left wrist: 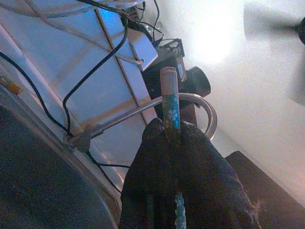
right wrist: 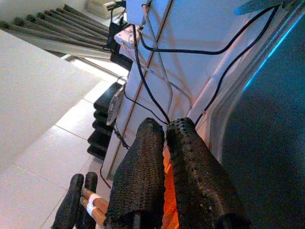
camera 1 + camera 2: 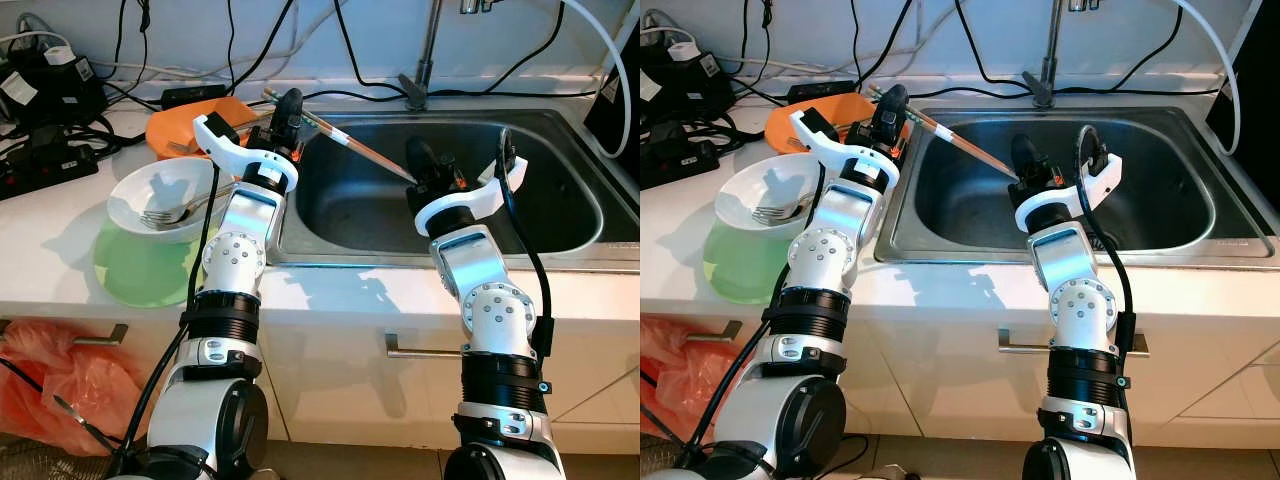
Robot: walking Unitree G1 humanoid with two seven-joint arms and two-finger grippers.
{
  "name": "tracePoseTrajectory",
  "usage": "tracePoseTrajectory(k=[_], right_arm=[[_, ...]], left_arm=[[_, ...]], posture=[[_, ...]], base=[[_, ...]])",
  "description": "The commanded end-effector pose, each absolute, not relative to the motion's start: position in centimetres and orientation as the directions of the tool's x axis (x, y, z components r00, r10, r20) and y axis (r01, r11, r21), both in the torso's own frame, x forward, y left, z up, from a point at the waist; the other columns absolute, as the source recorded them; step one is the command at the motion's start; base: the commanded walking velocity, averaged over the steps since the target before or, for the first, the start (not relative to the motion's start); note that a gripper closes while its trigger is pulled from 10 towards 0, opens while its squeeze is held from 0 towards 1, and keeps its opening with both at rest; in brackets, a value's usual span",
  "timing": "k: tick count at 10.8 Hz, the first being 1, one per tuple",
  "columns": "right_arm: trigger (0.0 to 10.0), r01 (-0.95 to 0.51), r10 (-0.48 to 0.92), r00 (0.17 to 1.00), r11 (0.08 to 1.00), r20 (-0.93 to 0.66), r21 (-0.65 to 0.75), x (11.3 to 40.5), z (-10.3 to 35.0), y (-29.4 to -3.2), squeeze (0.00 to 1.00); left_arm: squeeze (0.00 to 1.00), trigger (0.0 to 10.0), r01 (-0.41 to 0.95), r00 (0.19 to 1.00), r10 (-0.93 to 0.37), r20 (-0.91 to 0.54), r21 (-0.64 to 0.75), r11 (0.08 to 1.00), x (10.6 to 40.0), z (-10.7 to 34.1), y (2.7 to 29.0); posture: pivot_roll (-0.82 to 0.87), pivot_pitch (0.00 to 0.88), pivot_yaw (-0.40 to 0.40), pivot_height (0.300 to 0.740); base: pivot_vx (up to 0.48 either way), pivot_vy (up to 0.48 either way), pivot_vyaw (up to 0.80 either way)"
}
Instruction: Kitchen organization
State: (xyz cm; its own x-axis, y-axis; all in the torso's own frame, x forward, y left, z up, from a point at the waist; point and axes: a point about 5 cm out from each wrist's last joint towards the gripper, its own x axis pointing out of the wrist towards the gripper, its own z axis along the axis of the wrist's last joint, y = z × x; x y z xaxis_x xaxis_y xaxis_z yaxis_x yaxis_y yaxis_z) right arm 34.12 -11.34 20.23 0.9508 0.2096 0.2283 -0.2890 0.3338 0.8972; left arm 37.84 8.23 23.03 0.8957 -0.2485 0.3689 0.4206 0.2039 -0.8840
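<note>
We are clamping the chopsticks (image 3: 345,142) at one end. Our left gripper (image 3: 287,108) is closed tight on their upper end, just past the sink's (image 3: 560,215) left rim, with the stick tips poking out beyond the fingers (image 1: 190,191) in the left wrist view. Our right gripper (image 3: 425,165) is holding nothing by the lower end over the basin, its two fingers (image 2: 143,181) pressed nearly together with orange showing between them. So the pair is hanging slanted in the air, high at the counter side, low over the sink.

This is looking like a hand-over or a rinse. To do it well, we judge one gripper should be keeping its grip firm while the other is taking hold slowly, so the sticks are not splaying or dropping into the basin. Keeping both sticks parallel matters, since they are thin and slippery.

Around us, a white bowl (image 3: 160,200) with a fork (image 3: 170,212) in it is sitting on a green mat (image 3: 150,265) on the counter (image 3: 60,260), close beside our left arm. An orange plate (image 3: 190,125) is lying behind it, and black cables (image 3: 60,120) are crowding the back corner. The faucet (image 3: 425,60) is standing behind the sink. The bowl is the nearest thing our left elbow could be knocking.
</note>
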Motion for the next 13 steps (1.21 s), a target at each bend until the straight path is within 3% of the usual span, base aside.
tracePoseTrajectory(k=[1, 2, 3, 5, 6, 8, 13], right_arm=[[0.0, -0.360, 0.267, 0.920, 0.287, 0.286, 0.888, 34.4, 22.6, -8.6, 0.00], [5.5, -0.356, 0.271, 0.922, 0.313, 0.277, 0.881, 34.5, 22.5, -8.6, 0.00], [10.0, -0.345, 0.268, 0.927, 0.339, 0.261, 0.875, 34.6, 22.3, -8.6, 1.00], [10.0, -0.346, 0.264, 0.927, 0.333, 0.265, 0.877, 34.7, 22.3, -8.7, 1.00], [10.0, -0.356, 0.266, 0.924, 0.327, 0.277, 0.875, 34.7, 22.6, -8.7, 1.00], [10.0, -0.366, 0.262, 0.920, 0.319, 0.290, 0.874, 34.9, 22.9, -9.0, 1.00], [10.0, -0.385, 0.277, 0.911, 0.311, 0.305, 0.869, 34.8, 22.9, -8.9, 1.00]], left_arm=[[0.00, 10.0, 0.389, 0.875, -0.361, 0.322, -0.913, 0.127, 36.5, 21.8, 2.8], [0.00, 10.0, 0.389, 0.876, -0.360, 0.322, -0.912, 0.132, 36.5, 21.7, 2.8], [0.00, 10.0, 0.395, 0.878, -0.347, 0.329, -0.908, 0.141, 36.6, 21.9, 3.1], [0.00, 10.0, 0.395, 0.889, -0.319, 0.330, -0.903, 0.167, 37.0, 21.9, 3.7], [0.00, 10.0, 0.396, 0.896, -0.266, 0.356, -0.911, 0.114, 37.3, 22.1, 4.6], [0.00, 10.0, 0.409, 0.899, -0.233, 0.369, -0.900, 0.151, 37.6, 22.5, 5.6], [0.00, 10.0, 0.482, 0.865, -0.207, 0.457, -0.872, 0.091, 37.9, 24.5, 6.6]], posture=[[0.08, 0.000, 0.066, 0.740], [0.08, 0.000, 0.064, 0.740], [0.08, 0.000, 0.062, 0.740], [0.08, 0.000, 0.058, 0.740], [0.08, 0.000, 0.058, 0.740], [0.08, 0.000, 0.058, 0.740], [0.09, 0.000, 0.059, 0.740]], base=[[0.000, 0.000, 0.00], [0.000, 0.000, 0.00], [0.000, 0.000, 0.00], [0.000, 0.000, 0.00], [0.000, 0.000, 0.00], [0.000, 0.000, 0.00], [0.000, 0.000, 0.00]])
